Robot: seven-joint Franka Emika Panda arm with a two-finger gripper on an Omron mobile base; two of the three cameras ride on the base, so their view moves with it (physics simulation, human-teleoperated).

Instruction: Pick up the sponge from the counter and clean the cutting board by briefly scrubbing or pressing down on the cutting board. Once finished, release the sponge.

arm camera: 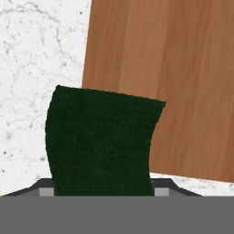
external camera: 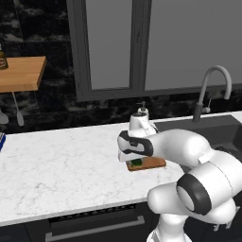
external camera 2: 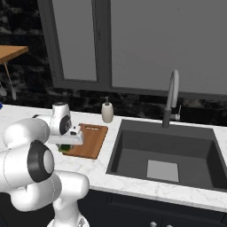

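The dark green sponge [arm camera: 100, 141] sits between my gripper's [arm camera: 104, 189] two fingertips, which are shut on its sides. It lies over the corner of the reddish-brown cutting board [arm camera: 173, 87], partly above the white marble counter [arm camera: 36, 55]. From the left base view the hand points down at the board's [external camera: 153, 163] left end, with a bit of green sponge [external camera: 136, 163] showing under it. In the right base view the sponge [external camera 2: 65, 147] peeks out below the hand at the board's [external camera 2: 91, 139] near left corner. Whether the sponge touches the board I cannot tell.
A soap dispenser [external camera 2: 107, 111] stands behind the board by the window. The dark sink [external camera 2: 164, 150] with its faucet [external camera 2: 172, 97] lies right of the board. A wooden wall shelf [external camera: 19, 73] with hanging utensils [external camera: 19, 111] is far left.
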